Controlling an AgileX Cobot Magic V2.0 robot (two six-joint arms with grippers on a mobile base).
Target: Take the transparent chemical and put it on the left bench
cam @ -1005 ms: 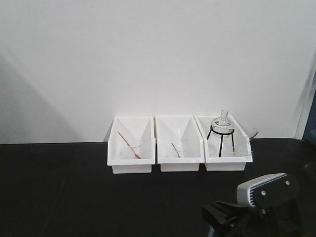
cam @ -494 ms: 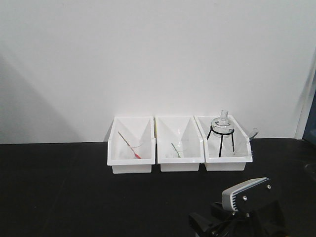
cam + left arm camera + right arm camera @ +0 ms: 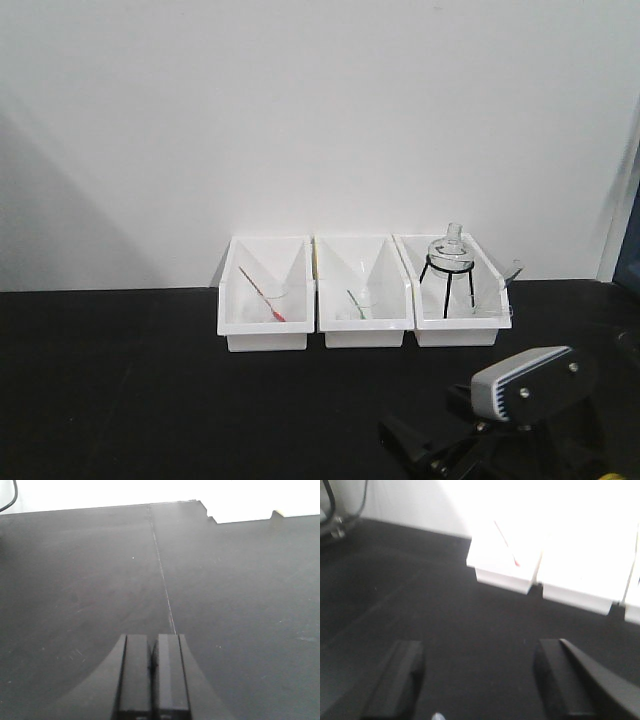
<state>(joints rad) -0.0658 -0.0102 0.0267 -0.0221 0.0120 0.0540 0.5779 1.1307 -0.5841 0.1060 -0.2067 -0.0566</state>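
Leaning up past the far right rim of its bin, the transparent chemical [image 3: 514, 268] shows in the front view as a thin, pale tube just right of the wire tripod [image 3: 447, 285]. Its lower part is lost against the white plastic, so you cannot tell what it stands in. Nothing grips it.

The tripod stands inside the same white bin [image 3: 460, 335] and carries a round glass flask [image 3: 449, 247] on top, neck upward. Left of the tripod's bin, and touching it, is the middle bin [image 3: 364, 337], where a green-tipped stick [image 3: 355, 303] leans in a small glass. Further left of the tripod again, the third bin [image 3: 265, 340] holds a red-tipped stick [image 3: 262, 295], also slanted in a small glass. All three bins sit in a row on the black bench [image 3: 120, 380], backed against the white wall [image 3: 300, 120].

Nearer to you than the tripod, at the bottom edge of the front view, the right gripper [image 3: 425, 455] hangs above the bench, with the grey housing [image 3: 525, 385] of its wrist behind it. It is well apart from the bins. Your right wrist view shows the right gripper [image 3: 480, 680] with its jaws spread wide and nothing between them; that view is blurred, and the bin with the red-tipped stick lies ahead.

The left gripper [image 3: 152, 667] appears only in its own wrist view. Its jaws are pressed together, holding nothing, over bare black bench with a thin seam [image 3: 162, 580] running away from them.
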